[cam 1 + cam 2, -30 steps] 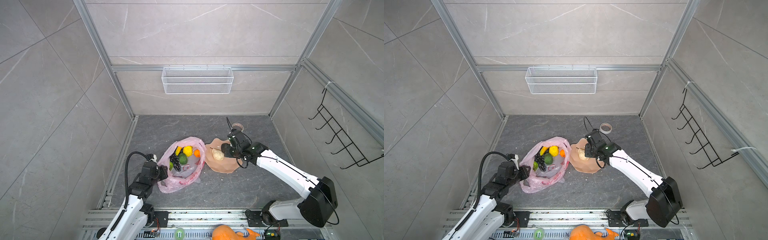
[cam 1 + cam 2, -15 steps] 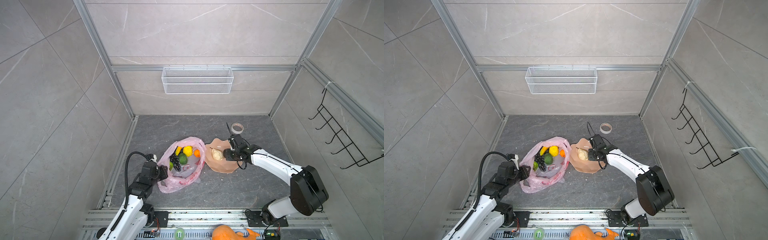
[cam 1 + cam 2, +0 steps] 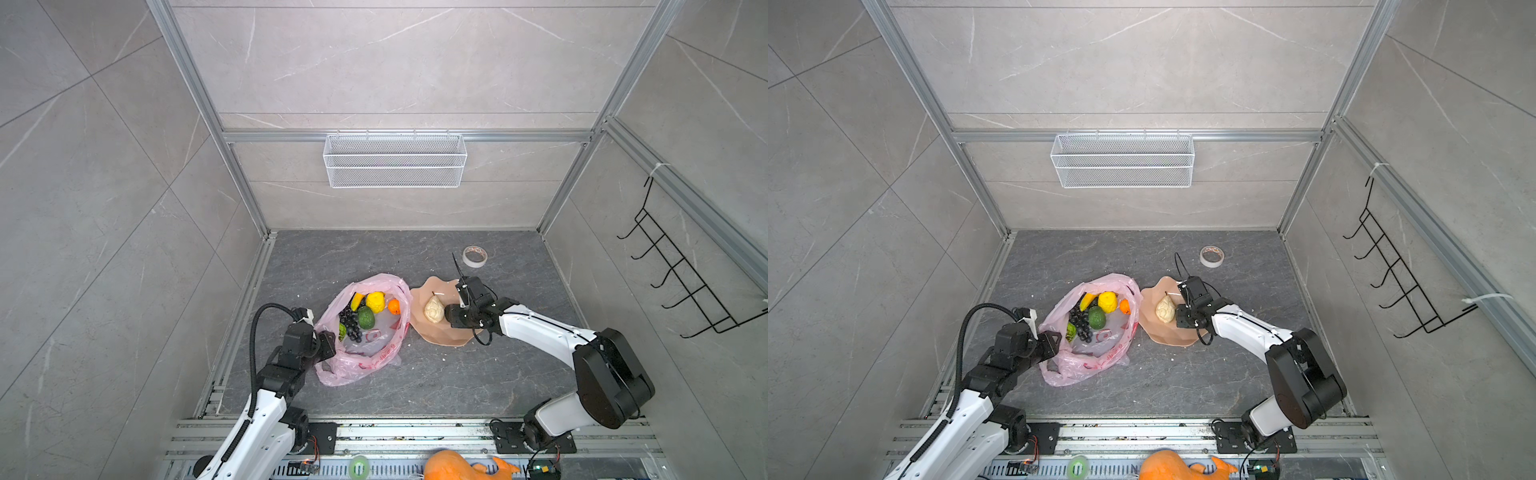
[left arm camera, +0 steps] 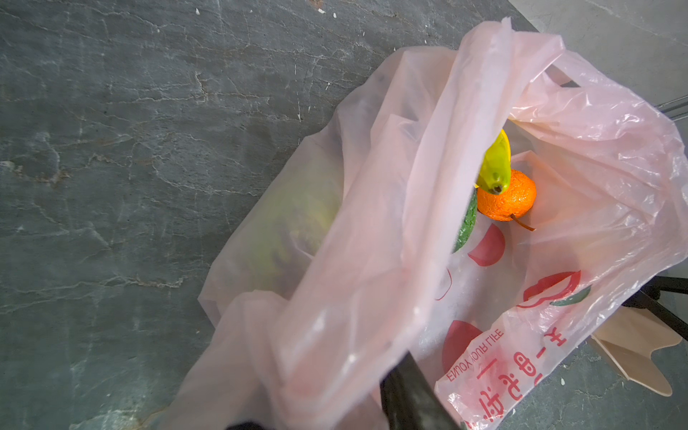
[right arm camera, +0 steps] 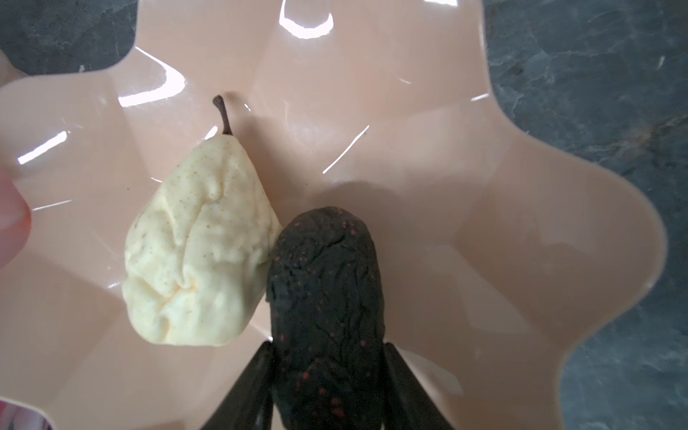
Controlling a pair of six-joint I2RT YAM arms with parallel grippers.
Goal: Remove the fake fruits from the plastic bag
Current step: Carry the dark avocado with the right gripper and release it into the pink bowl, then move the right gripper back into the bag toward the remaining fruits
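The pink plastic bag [image 3: 365, 361] [image 3: 1084, 370] lies open on the floor. Inside it are a lemon [image 3: 375, 301], an orange [image 4: 506, 195], a green avocado [image 3: 366, 317], a banana [image 4: 493, 167] and black grapes [image 3: 349, 322]. My left gripper [image 3: 328, 338] [image 4: 327, 394] is open at the bag's left rim, with film draped over one finger [image 4: 405, 394]. My right gripper [image 5: 327, 348] [image 3: 448, 314] is shut on a dark avocado [image 5: 324, 279], low over the peach plate [image 5: 484, 242]. The avocado touches a cream-white lumpy piece [image 5: 197, 260] [image 3: 1165, 309] lying on the plate.
A tape roll [image 3: 474, 256] lies behind the plate [image 3: 440, 336]. A white wire basket [image 3: 395, 160] hangs on the back wall and a black hook rack [image 3: 681, 282] on the right wall. A large orange object [image 3: 457, 469] sits at the front edge.
My right gripper has come down and toward the front over the plate, its arm folding back at the elbow. The left arm and the bag have not moved.
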